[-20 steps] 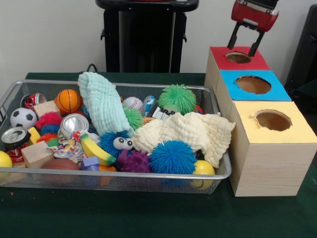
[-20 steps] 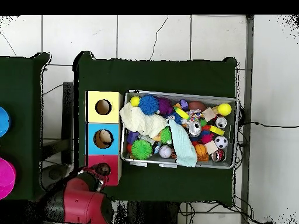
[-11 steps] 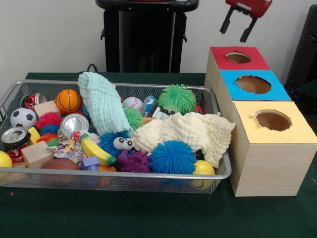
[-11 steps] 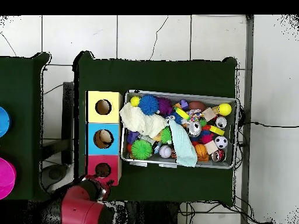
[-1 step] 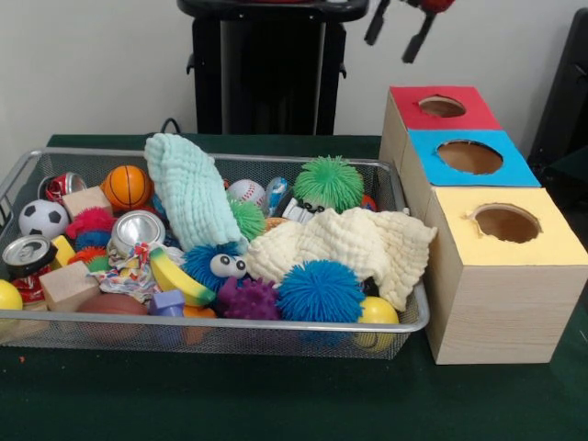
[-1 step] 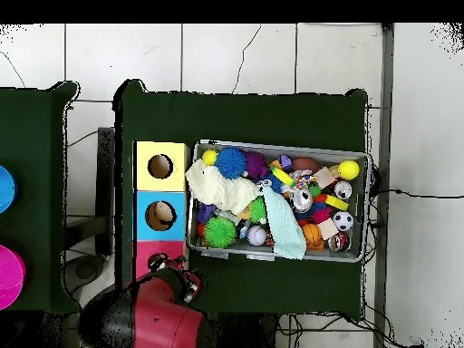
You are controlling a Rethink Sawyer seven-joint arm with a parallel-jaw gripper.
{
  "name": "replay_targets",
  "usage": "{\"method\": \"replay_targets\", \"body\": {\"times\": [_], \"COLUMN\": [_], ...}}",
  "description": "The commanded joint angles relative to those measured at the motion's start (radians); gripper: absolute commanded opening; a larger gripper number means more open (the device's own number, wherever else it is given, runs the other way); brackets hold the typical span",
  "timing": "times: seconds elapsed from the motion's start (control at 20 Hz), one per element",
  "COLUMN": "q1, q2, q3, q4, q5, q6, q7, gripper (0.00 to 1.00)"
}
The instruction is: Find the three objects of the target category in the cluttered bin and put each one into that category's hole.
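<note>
Gripper (image 5: 397, 28) at top edge of front view, two black fingers (image 5: 418, 37) spread apart, nothing between them, up above and left of the red-topped box hole (image 5: 442, 107); in overhead view the red arm (image 6: 159, 313) covers the red end of the box row

Wooden three-hole box (image 5: 496, 294) right of bin: red top far, blue top with hole (image 5: 469, 156) middle, yellow top with hole (image 5: 507, 222) near

Silver wire mesh bin (image 5: 230, 323) on dark green table cloth (image 5: 276, 404), full of clutter: mint green cloth (image 5: 188, 188) draped upright in middle, cream cloth (image 5: 354, 246) spread at right, green spiky ball (image 5: 329, 181) far right, blue spiky ball (image 5: 320, 291) near front, purple spiky ball (image 5: 250, 299) just left of it, blue fuzzy toy with eyes (image 5: 216, 265), orange mini basketball (image 5: 126, 186) far left, soccer ball (image 5: 42, 219) at left, baseball (image 5: 245, 192) just right of mint cloth, silver can (image 5: 138, 230), another can (image 5: 28, 254) at left edge, yellow banana (image 5: 177, 278), wooden blocks (image 5: 66, 286), yellow ball (image 5: 378, 310) at near right corner

Which category is the target cannot be told
</note>
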State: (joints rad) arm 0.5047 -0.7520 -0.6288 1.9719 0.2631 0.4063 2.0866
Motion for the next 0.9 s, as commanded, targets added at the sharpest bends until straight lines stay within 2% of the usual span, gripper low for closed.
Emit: {"method": "replay_targets", "body": {"times": [0.05,0.3,0.45,0.9], "q1": [-0.170,-0.272,-0.328,-0.319], "q2": [0.047,0.110,0.124,0.188], "q3": [0.178,0.314,0.401,0.443], "q4": [-0.030,-0.056,-0.053,-0.068], "q5": [-0.091,-0.104,-0.100,-0.041], "q6": [-0.157,-0.289,-0.354,-0.502], "q7": [-0.016,0.043,0.077,0.188], "gripper": [1.00,1.00,1.00,1.00]}}
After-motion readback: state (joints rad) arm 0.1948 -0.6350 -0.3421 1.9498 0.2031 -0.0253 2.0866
